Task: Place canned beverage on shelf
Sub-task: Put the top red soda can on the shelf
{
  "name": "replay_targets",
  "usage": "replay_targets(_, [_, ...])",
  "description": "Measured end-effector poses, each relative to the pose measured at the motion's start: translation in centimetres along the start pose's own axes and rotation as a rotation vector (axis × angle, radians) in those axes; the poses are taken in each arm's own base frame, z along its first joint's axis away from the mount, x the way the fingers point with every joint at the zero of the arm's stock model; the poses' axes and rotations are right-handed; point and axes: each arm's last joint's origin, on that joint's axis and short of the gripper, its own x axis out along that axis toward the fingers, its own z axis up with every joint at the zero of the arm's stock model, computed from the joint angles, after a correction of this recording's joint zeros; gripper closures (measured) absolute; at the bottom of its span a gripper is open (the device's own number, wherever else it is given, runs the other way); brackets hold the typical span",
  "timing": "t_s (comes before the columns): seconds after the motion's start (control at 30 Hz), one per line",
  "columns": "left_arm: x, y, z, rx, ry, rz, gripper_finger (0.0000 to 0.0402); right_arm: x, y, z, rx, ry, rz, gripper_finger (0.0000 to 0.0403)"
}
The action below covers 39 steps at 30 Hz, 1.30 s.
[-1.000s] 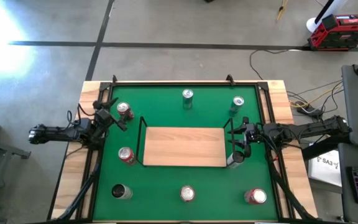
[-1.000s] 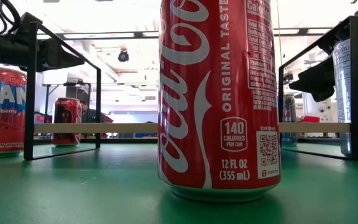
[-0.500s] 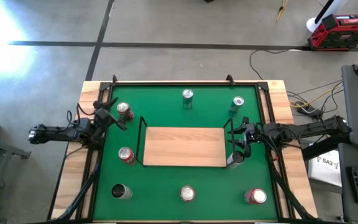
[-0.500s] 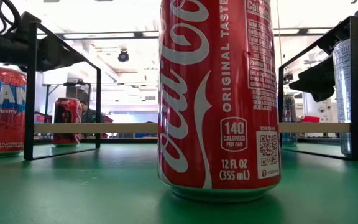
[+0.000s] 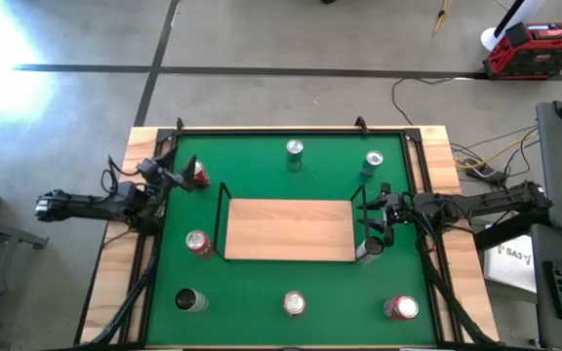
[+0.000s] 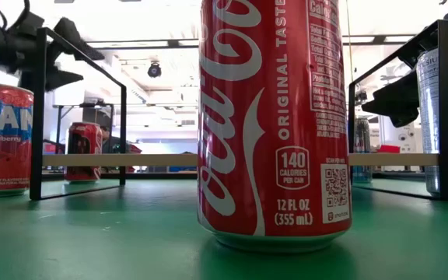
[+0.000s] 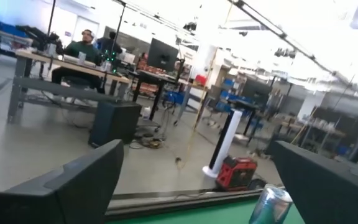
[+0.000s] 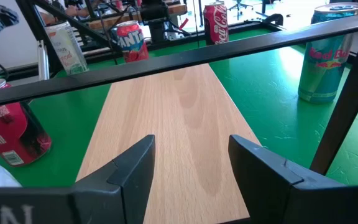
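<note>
Since a second ago, the left gripper (image 5: 171, 176) has lifted and pulled back, fingers open and empty; red can (image 5: 199, 175) sits just beyond them. Right gripper (image 5: 371, 217) unchanged, open at the shelf (image 5: 289, 229) end. No can is on the shelf yet.

Bright overhead room lights wash out the ceiling beyond my left claw (image 7: 194, 186), whose wrist picture is soft and tilted. Glare whitens the floor (image 5: 8, 39) far past that claw. Ahead of my right claw (image 8: 191, 171), the shelf (image 8: 173, 124) looks evenly lit and sharp, with only faint shadows.
</note>
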Motion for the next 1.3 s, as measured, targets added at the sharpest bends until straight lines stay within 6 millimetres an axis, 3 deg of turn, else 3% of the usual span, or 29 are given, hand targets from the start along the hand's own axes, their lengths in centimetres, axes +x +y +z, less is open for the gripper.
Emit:
replay_targets(0.17, [1.5, -2.6, 3.0, 0.077, 0.071, 0.054, 0.0006, 0.0, 0.0, 0.0, 0.0, 0.0, 0.0, 0.0207])
replay_targets(0.27, [2.4, -4.1, 3.9, 0.037, 0.138, 0.144, 0.0003, 0.0, 0.0, 0.0, 0.0, 0.0, 0.0, 0.0207])
replay_targets(0.6, [3.6, -5.6, 4.3, -0.31, 0.521, 0.472, 0.0002, 0.0, 0.0, 0.0, 0.0, 0.0, 0.0, 0.0207])
replay_targets(0.83, [6.9, -7.3, 5.1, -0.551, 0.7, 0.764, 0.0002, 0.0, 0.0, 0.0, 0.0, 0.0, 0.0, 0.0207])
replay_targets(1.03, [9.5, -6.8, 5.5, -0.646, 0.883, 1.047, 0.0002, 0.0, 0.0, 0.0, 0.0, 0.0, 0.0, 0.0207])
replay_targets(1.3, [11.9, -4.6, 5.0, -0.72, 0.938, 1.218, 0.0002, 0.0, 0.0, 0.0, 0.0, 0.0, 0.0, 0.0207])
